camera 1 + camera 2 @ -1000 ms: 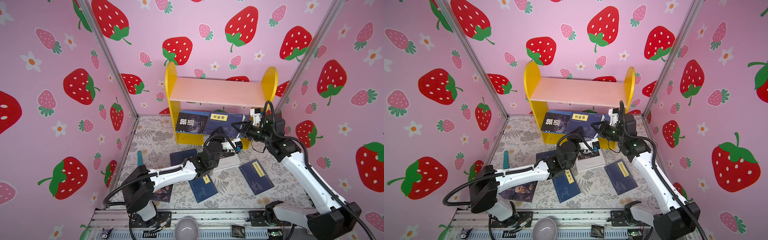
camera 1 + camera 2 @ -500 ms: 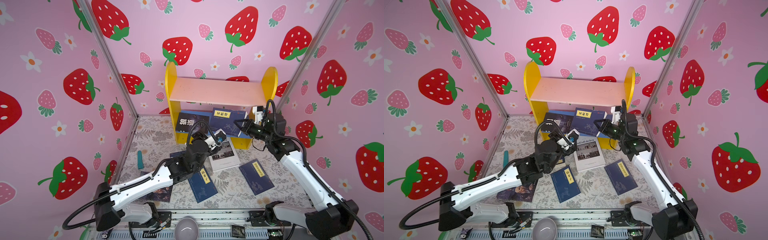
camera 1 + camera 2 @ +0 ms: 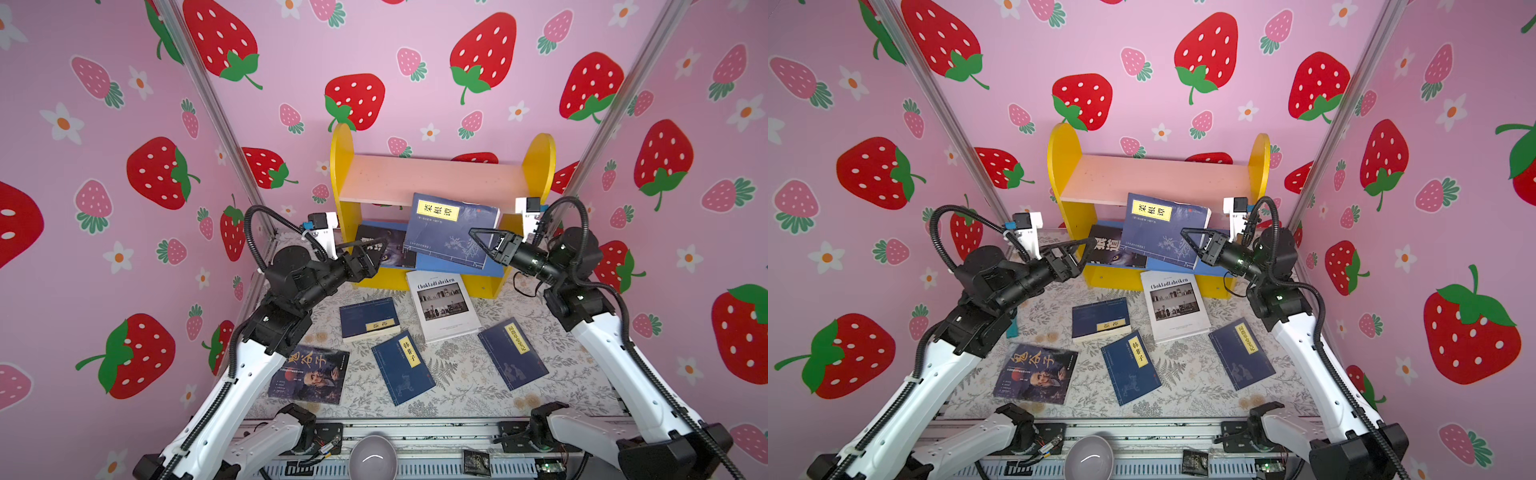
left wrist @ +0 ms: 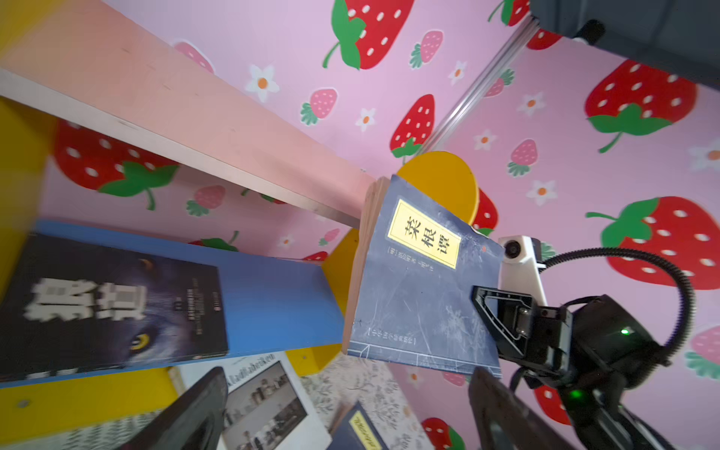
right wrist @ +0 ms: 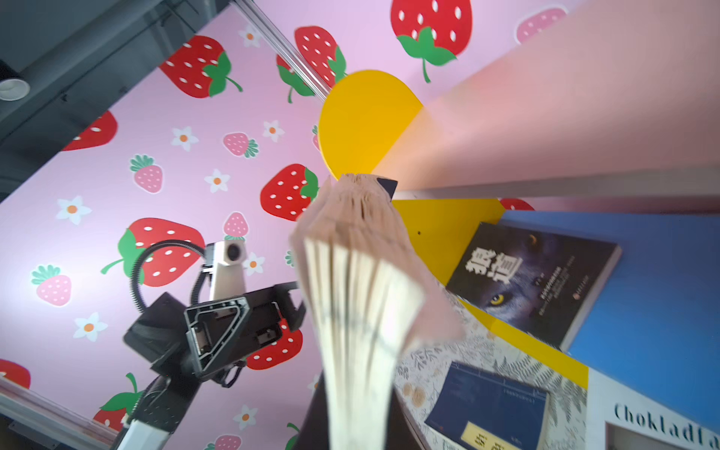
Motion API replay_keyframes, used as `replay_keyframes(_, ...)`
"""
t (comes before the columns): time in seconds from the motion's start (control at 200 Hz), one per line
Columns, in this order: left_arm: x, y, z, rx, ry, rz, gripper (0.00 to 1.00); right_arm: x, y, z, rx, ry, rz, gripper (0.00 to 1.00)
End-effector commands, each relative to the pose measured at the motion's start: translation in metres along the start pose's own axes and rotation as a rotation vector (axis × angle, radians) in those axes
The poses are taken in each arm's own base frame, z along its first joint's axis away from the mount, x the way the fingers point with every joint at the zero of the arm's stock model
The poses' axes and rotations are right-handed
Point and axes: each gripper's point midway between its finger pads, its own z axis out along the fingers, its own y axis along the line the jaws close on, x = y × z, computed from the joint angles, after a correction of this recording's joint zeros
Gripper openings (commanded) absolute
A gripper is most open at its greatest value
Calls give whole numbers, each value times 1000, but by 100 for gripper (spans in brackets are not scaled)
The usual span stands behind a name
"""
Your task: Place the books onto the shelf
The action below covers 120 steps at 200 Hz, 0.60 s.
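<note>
The right claw (image 3: 478, 237) is clamped on the side edge of a navy book (image 3: 449, 232) with a yellow title label. It holds the book tilted at the front of the shelf (image 3: 432, 183), with the top edge level with the pink upper board (image 3: 1154, 178). The left claw (image 3: 380, 249) stands open and empty beside the wolf-eye book (image 3: 395, 254), which lies on the blue lower board (image 3: 453, 268). Flat on the bench (image 3: 457, 374) lie the white Chokladfabriken book (image 3: 442, 305), three navy volumes (image 3: 370, 318) and the portrait book (image 3: 309, 374).

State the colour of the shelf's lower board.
The lower board is blue, clearest in the left wrist view.
</note>
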Motion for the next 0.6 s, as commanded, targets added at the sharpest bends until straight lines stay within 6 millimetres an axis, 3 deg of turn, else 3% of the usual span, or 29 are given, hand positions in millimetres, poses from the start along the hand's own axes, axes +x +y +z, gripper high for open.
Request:
replay_keyframes(0.0,2,-35,20,257,78,-259,95,-22,33,2,-157,-85,-18,0)
replay_keyframes(0.25,-13,-48,48,331,-17,-325,93,-33,37,24,-208,-115,21,0)
replay_keyframes(0.385,-22,-53,53,366,-76,-337,90,-37,28,33,-197,-146,76,0)
replay_keyframes(0.465,-27,-48,58,354,-105,-354,84,-41,24,40,-200,-177,100,0)
replay_keyframes(0.595,-36,-41,64,325,-165,-355,62,-46,25,57,-214,-175,118,0)
